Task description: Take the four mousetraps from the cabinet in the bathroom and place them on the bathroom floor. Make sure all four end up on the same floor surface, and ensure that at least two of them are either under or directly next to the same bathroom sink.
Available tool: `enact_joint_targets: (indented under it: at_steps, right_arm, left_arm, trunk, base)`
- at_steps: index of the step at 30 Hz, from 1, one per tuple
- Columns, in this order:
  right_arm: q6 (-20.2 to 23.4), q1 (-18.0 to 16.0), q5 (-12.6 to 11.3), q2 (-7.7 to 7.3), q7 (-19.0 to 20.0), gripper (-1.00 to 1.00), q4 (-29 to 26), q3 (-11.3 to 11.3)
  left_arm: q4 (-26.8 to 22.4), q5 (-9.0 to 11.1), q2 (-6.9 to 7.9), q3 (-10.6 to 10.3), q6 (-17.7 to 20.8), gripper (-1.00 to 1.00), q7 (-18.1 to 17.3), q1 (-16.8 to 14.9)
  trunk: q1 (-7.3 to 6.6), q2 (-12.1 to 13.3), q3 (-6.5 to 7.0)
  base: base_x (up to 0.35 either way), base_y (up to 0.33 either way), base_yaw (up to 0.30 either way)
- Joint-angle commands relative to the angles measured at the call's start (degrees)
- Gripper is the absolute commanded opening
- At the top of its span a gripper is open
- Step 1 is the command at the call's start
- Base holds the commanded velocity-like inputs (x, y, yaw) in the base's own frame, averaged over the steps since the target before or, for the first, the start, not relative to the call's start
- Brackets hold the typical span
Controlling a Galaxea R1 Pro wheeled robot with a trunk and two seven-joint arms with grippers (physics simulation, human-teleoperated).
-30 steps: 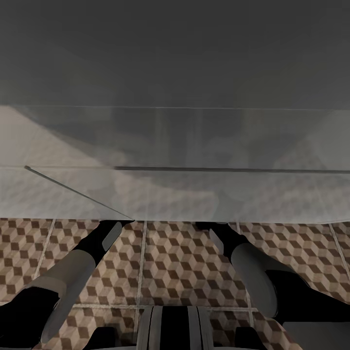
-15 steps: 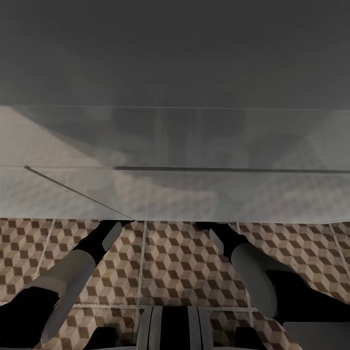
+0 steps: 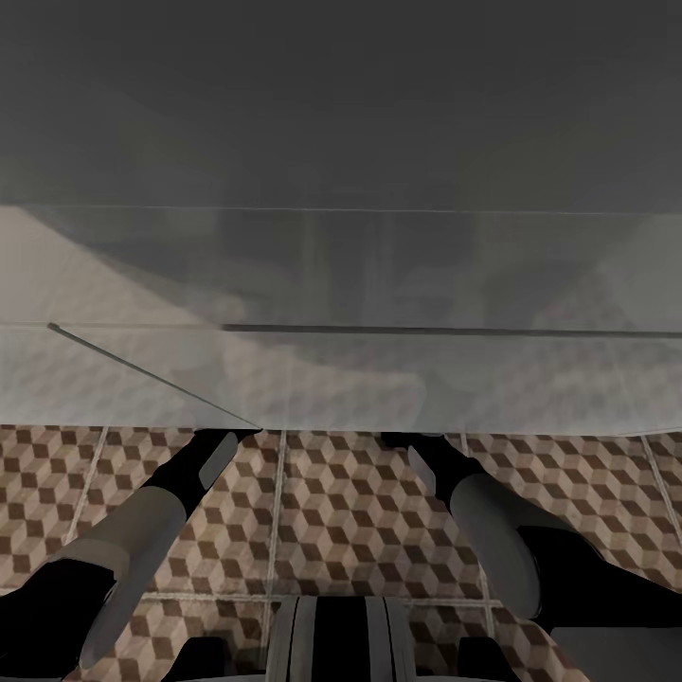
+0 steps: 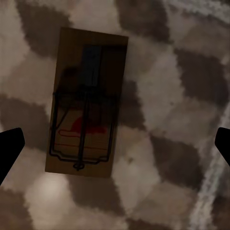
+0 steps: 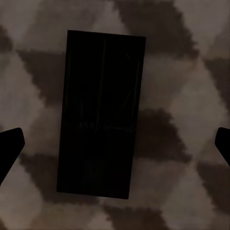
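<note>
No writing is showing clearly anywhere; the left trap (image 4: 87, 102) is carrying a red mark and faint lines on its brown wood under the wire bar, too blurred to read. It is lying flat on the cube-patterned floor (image 4: 163, 129), seen from the left wrist. The left gripper (image 4: 115, 148) is standing wide open above it, its dark fingertips (image 4: 9, 148) at the two edges of the picture, well clear of the trap and holding nothing.

The right wrist view is showing a second trap (image 5: 100, 115), much darker, its surface nearly black and its wire hardly made out, also flat on the floor. The right gripper (image 5: 115, 148) is likewise spread wide, empty, hovering over it.

From the head, both arms are reaching forward under a pale, glossy white edge (image 3: 379, 379) that is hiding the grippers and both traps; tiled floor is showing below it.
</note>
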Motion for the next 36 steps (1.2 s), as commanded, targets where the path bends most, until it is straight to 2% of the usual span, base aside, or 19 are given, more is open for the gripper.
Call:
enact_joint_targets:
  at_steps: [1,36]
  right_arm:
    - [0.34,0.00,0.59,0.06,-0.06,1.00,-0.11,-0.45]
    - [0.26,-0.02,0.59,0.06,-0.06,1.00,-0.11,-0.45]
  left_arm:
    - [-0.14,0.56,0.09,-0.49,0.20,1.00,0.51,-0.01]
    - [-0.12,0.48,0.00,-0.51,0.14,1.00,0.83,-0.01]
  trunk:
    - [-0.01,-0.01,-0.03]
    - [-0.01,-0.01,-0.03]
  base:
    - [0.000,0.000,0.000]
    - [0.000,0.000,0.000]
